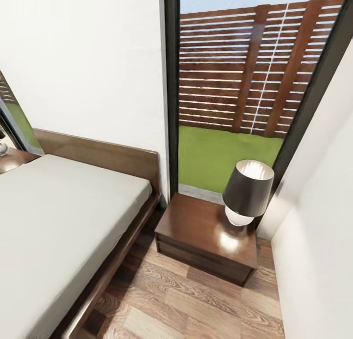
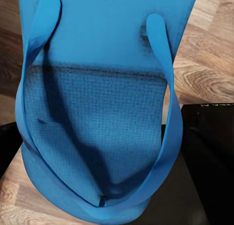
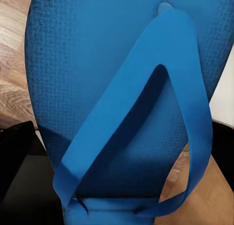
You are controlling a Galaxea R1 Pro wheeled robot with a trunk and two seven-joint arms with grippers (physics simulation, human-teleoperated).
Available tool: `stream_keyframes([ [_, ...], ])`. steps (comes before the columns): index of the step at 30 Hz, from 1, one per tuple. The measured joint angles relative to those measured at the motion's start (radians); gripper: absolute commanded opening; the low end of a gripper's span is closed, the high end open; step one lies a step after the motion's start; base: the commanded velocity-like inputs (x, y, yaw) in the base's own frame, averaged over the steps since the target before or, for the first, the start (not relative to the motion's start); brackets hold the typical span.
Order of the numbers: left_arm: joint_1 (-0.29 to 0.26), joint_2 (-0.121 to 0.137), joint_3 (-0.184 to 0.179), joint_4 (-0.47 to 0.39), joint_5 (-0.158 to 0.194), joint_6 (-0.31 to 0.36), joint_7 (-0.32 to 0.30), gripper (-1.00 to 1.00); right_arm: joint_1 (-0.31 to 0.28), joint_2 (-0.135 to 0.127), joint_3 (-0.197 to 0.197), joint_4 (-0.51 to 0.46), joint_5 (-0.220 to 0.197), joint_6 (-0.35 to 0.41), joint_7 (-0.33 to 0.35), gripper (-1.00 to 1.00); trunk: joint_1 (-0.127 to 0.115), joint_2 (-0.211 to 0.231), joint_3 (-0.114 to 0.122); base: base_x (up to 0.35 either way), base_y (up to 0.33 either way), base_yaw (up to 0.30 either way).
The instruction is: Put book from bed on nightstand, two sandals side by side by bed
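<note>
A blue sandal (image 2: pixel 97 112) is hanging close before the left wrist camera, and a second blue sandal (image 3: pixel 122 103) is hanging just as close before the right wrist camera, each above the brown plank floor (image 2: pixel 209 64). Both arms' fingers are showing, apart on either side of each sandal, though each sandal is sitting so near its camera that it is probably being carried. Both soles are looking like dimpled foam with a fine grid texture, and the straps are smooth, thin rubbery bands forming a Y at the toe post. I judge them light, soft and bendy, likely to flop if taken by a strap; pinching the sole edge should be giving firmer control. In the head view the bed (image 1: pixel 59 221) is stretching out with a plain matte grey mattress on a dark wooden frame and headboard. Just beside the bed's head end, the nightstand (image 1: pixel 196 231) is standing, glossy dark wood and boxy, bearing a lamp (image 1: pixel 247 192) with a dark shade and a pale rounded base. Beyond the nightstand a tall dark-framed window (image 1: pixel 230 84) is showing grass and a slatted fence. The strip of floor between bed and nightstand is looking like the fitting place for setting the pair.
</note>
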Motion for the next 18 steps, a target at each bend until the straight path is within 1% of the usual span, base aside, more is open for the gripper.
stream_keyframes([
  [18,0.000,-0.001,0.000,0.000,0.000,0.000,0.001,-1.00,0.000,0.001,0.000,0.000,0.000,0.000,0.000,-1.00,0.000,0.000,0.000,0.000,0.000,0.077],
])
